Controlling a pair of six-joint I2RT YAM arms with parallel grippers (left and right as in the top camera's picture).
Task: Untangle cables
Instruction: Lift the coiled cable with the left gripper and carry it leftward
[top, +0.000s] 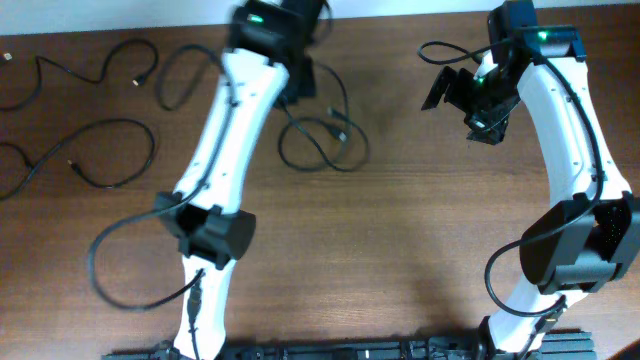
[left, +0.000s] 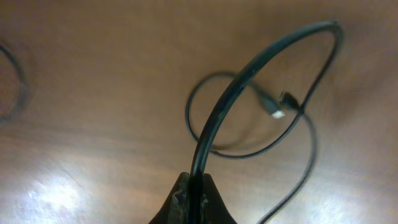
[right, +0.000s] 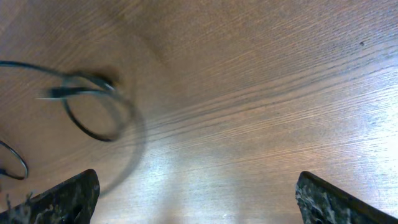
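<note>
My left gripper (left: 196, 190) is shut on a black cable (left: 249, 68). The cable arcs up from the jaws and runs down to a loop with a small plug (left: 277, 111) hanging above the wood. In the overhead view the left gripper (top: 298, 85) is at the top middle, with that cable's loop (top: 322, 142) below it. Two more black cables lie apart at the left, one at the top (top: 80, 72) and one lower (top: 110, 155). My right gripper (top: 470, 98) is open and empty at the upper right. In the right wrist view its fingers (right: 199, 199) are spread wide over bare wood, with a blurred cable loop (right: 93, 109) far to the left.
The wooden table (top: 400, 240) carries the other cables. The left arm (top: 220, 150) slants across it from the front left. The right arm (top: 570, 140) stands along the right side. A white wall edge runs along the top. A black rail lies at the front edge (top: 360, 352).
</note>
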